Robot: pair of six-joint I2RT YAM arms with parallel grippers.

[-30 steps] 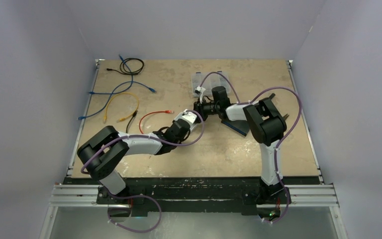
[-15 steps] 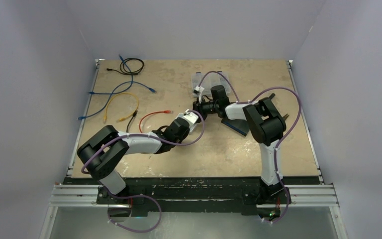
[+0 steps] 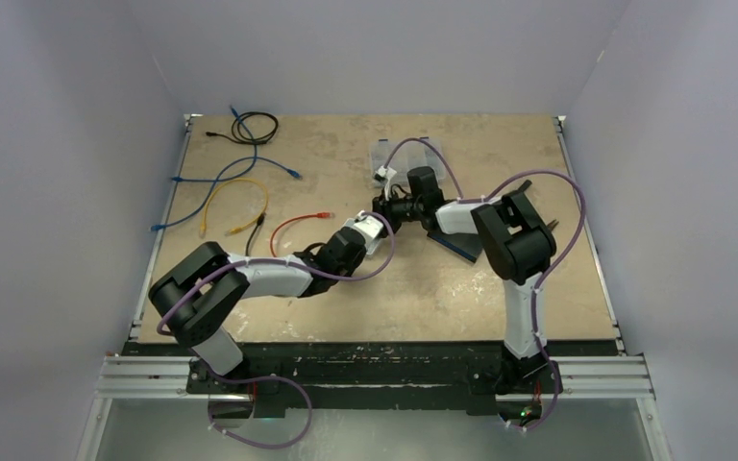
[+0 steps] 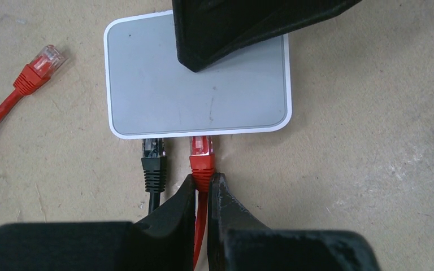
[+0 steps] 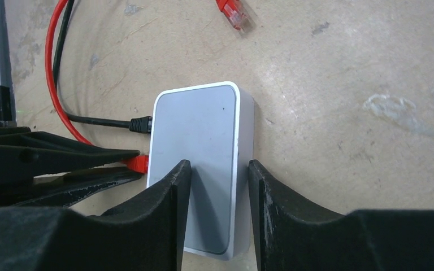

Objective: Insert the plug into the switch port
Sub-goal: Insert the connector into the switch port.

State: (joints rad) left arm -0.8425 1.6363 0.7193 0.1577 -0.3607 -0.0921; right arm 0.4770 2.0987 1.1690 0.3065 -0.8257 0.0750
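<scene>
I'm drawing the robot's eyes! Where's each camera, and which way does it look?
Top: high behind the robot, looking down on the table; left arm, right arm show.
Left wrist: looks along the left gripper, shut on the red plug, at the white box.
Right wrist: looks past the right gripper at that box.
Both wrists share box and plug.

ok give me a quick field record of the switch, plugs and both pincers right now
switch: grey box, tilted, at right pincer
black plug: at switch's port side
red plug: beside it, nose at port edge; seating unclear
left pincer: shut on red plug's boot
right pincer: one finger over switch top, other at its side; clamp unclear
loose red plug: on table, unheld
</scene>
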